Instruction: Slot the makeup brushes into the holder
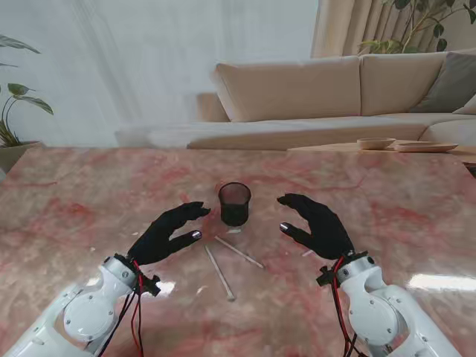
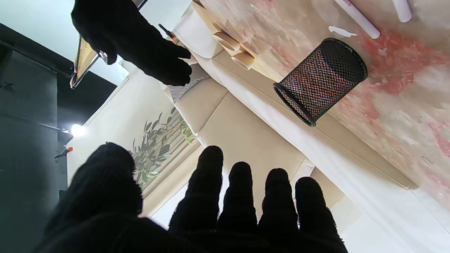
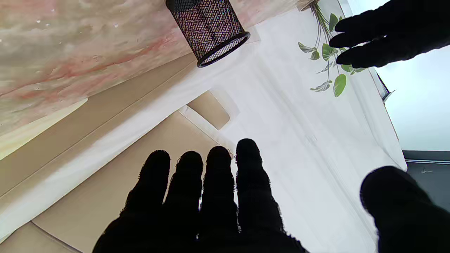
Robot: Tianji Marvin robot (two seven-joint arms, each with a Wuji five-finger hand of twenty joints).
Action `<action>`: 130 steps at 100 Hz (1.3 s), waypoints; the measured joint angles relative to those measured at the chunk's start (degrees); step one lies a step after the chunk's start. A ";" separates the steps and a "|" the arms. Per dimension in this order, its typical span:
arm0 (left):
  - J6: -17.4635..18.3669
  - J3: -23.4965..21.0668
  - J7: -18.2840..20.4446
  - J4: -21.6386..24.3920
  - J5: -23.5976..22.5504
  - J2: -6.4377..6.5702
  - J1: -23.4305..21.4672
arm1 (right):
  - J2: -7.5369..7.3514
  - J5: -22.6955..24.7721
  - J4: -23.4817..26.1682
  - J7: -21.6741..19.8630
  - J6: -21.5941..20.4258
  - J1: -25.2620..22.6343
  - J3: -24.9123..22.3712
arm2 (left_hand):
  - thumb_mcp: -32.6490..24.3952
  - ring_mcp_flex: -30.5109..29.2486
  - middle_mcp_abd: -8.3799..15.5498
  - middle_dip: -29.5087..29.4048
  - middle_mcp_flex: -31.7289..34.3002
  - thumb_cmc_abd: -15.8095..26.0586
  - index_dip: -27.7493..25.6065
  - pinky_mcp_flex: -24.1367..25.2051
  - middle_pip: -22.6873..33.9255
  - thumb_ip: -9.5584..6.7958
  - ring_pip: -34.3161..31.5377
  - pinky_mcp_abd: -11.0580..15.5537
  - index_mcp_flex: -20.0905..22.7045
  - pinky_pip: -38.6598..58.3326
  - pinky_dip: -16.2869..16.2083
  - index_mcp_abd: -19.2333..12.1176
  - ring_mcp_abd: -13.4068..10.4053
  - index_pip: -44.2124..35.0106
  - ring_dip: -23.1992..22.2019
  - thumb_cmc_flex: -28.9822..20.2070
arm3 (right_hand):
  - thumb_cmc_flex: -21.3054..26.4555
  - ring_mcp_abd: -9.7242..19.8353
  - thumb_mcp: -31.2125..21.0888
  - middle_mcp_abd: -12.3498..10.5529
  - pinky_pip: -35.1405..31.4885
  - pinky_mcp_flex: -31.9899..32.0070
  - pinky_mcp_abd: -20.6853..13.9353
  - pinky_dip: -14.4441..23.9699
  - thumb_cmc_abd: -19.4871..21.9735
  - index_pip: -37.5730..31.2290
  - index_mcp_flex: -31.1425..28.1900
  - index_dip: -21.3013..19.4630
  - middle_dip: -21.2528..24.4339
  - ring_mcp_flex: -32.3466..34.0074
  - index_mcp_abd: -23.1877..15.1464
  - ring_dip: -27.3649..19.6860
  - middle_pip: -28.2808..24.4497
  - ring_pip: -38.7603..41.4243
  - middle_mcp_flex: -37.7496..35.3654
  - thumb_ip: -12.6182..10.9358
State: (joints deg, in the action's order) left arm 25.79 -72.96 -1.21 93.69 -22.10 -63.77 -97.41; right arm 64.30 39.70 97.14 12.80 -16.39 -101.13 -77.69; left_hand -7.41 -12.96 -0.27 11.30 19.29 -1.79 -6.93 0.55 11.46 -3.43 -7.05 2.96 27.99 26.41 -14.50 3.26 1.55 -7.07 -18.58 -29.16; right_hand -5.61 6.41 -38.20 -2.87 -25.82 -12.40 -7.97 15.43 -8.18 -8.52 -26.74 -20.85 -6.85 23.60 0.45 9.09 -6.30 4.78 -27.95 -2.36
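Left hand [image 1: 167,232], right hand [image 1: 316,223]: fingers spread, both holding nothing, flanking holder. Two makeup brushes [image 1: 220,272] [image 1: 239,251]: flat on table [image 1: 74,208], near side of holder, between hands. Mesh holder [image 1: 235,204]: upright, centre, appears empty. Progress: none inserted; both remain.

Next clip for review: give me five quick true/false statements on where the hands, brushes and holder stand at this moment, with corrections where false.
1. The holder stands upright on the table. True.
2. The left hand grips a brush. False: it is open and holds nothing.
3. Two brushes lie on the table, nearer to me than the holder. True.
4. A brush already stands in the holder. False: none shows in it.
5. The right hand is open, to the right of the holder. True.
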 measured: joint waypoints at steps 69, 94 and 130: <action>1.08 -0.93 1.46 -0.57 0.15 0.13 0.48 | -0.67 8.09 3.27 -3.38 5.09 -3.02 -5.73 | 0.00 0.00 0.00 0.00 0.00 0.00 0.01 -0.01 0.00 0.00 0.00 0.00 0.00 -0.01 0.08 0.00 -0.08 0.00 0.04 0.00 | 3.54 0.00 0.06 -0.78 -1.35 1.54 2.13 -0.05 -3.37 -0.64 0.00 0.00 -0.13 0.00 -1.71 0.00 0.00 0.00 0.00 -0.09; 0.79 -1.27 1.92 -0.98 0.17 0.27 1.01 | -1.57 11.87 3.06 -8.09 8.51 -3.37 -9.96 | 0.00 0.00 0.00 0.00 0.00 0.00 0.01 -0.01 0.00 0.00 0.00 0.00 0.00 -0.01 0.10 0.00 -0.08 0.00 0.04 0.00 | 7.85 0.00 -0.14 -1.10 -2.08 2.49 3.50 0.49 -8.17 -0.72 0.00 -0.81 -1.51 0.00 -2.52 1.31 0.00 0.49 0.00 -0.17; 0.92 -1.88 1.85 -1.34 0.43 0.27 1.63 | -3.11 16.11 -7.64 -8.82 11.92 3.11 -8.96 | 0.00 0.00 0.00 0.00 0.00 0.00 0.01 -0.01 0.00 0.00 0.00 0.00 0.00 -0.01 0.10 0.00 -0.08 0.00 0.05 0.00 | 21.26 0.03 -7.13 -1.19 -1.70 6.45 3.40 4.95 -20.36 -8.77 -0.13 -10.23 -4.72 -3.97 -4.98 4.20 -3.59 0.81 3.99 1.72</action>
State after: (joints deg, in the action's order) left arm 26.71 -74.84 0.64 92.35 -21.67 -63.50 -95.78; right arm 61.19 55.81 89.50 3.98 -4.47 -98.02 -86.65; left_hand -7.41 -12.96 -0.27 11.30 19.29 -1.79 -6.92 0.54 11.46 -3.43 -7.05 2.96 27.99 26.39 -14.41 3.26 1.48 -7.07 -18.53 -29.15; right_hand 15.66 6.44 -45.34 -4.06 -27.52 -5.95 -4.57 20.38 -28.54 -17.29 -26.87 -31.08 -11.57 19.63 -4.53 13.29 -9.89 5.59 -23.97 -0.64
